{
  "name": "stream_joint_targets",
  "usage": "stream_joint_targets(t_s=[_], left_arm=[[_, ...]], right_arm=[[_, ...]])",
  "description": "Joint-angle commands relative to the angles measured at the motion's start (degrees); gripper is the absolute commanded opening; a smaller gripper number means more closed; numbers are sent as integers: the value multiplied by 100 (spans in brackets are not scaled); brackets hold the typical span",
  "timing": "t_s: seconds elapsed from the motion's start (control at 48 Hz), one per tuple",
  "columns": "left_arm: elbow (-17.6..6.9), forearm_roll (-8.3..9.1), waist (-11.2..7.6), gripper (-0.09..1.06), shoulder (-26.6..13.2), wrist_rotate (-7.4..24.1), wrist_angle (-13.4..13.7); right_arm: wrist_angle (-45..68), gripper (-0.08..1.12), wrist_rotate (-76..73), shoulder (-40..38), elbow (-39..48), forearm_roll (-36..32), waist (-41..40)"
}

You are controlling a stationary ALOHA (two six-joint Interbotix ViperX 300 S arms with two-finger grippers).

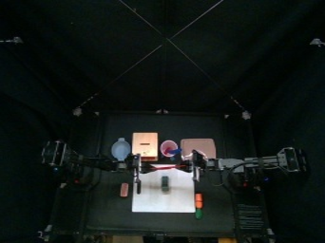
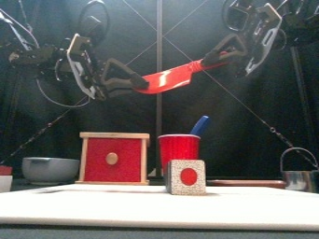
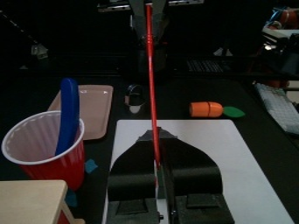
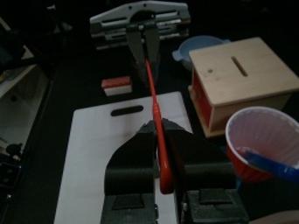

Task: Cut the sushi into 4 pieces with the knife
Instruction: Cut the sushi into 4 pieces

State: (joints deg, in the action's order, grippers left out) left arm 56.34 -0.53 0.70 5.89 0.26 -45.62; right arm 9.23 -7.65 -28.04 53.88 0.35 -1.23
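A red toy knife hangs high above the table, held at both ends. My left gripper is shut on its lower end and my right gripper on its raised end. In the left wrist view the knife runs edge-on from my jaws to the other gripper. The right wrist view shows the same red knife between its jaws. Below, a sushi roll with a red centre stands on the white cutting board; from above the roll looks dark.
Behind the board stand a wooden box with a red front, a red cup holding a blue knife, a blue-grey bowl and a pink tray. A metal cutter stands right. A toy carrot and a red-white toy flank the board.
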Motion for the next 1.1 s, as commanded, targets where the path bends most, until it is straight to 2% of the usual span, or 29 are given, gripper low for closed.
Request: stream_joint_targets(t_s=[0.021, 0.25, 0.458, 0.625, 1.104], left_arm=[[-79, 114, 18, 21, 26, 0, -35], [0, 255, -88, 21, -35, -9, 18], [-105, 237, -246, 21, -439, -9, 9], [-193, 229, -272, 21, -765, -35, 9], [-211, 105, -466, 21, -1099, -53, 9]], right_arm=[[-343, 11, 0, 132, -176, 141, 18], [-1055, 10, 0, 369, -360, 193, 53], [-1099, 8, 9, 729, -422, 185, 70], [-1116, 6, 0, 1046, -439, 176, 88], [-1134, 6, 9, 1635, -519, 88, 229]])
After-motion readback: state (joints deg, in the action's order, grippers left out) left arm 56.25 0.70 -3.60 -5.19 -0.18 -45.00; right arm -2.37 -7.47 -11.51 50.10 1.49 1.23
